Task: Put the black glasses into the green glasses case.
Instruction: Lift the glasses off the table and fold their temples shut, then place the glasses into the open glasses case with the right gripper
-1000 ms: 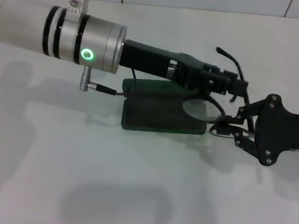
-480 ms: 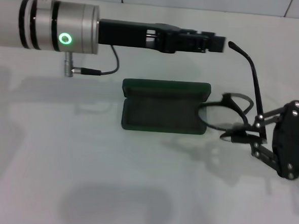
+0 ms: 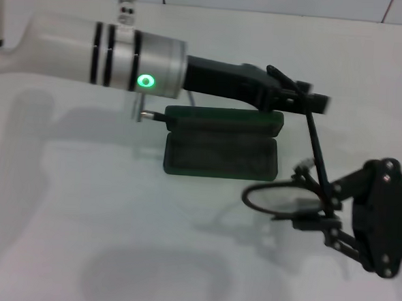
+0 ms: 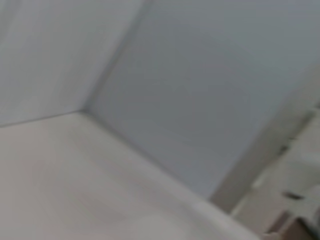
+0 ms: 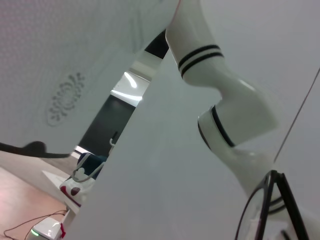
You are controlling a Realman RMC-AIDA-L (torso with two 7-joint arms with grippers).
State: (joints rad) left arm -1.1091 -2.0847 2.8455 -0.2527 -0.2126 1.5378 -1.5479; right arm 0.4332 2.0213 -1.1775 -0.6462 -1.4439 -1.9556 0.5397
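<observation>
The green glasses case [image 3: 221,154] lies open in the middle of the table, its lid [image 3: 223,118] standing at the back. My right gripper [image 3: 315,204] is shut on the black glasses [image 3: 273,199] and holds them in front of and to the right of the case, off the table. One temple arm [image 3: 317,154] sticks up and back. My left gripper [image 3: 301,98] reaches across above the case's lid and meets the tip of that temple. The glasses' frame also shows in the right wrist view [image 5: 265,205].
The white table [image 3: 81,218] spreads around the case. My left arm [image 3: 125,57] spans the back of the scene above the case. The left wrist view shows the table, a wall and some blurred things beyond.
My right gripper has brought the glasses forward and a little left, away from the case's right end. My left gripper has come down and to the right, to the raised temple's tip.
</observation>
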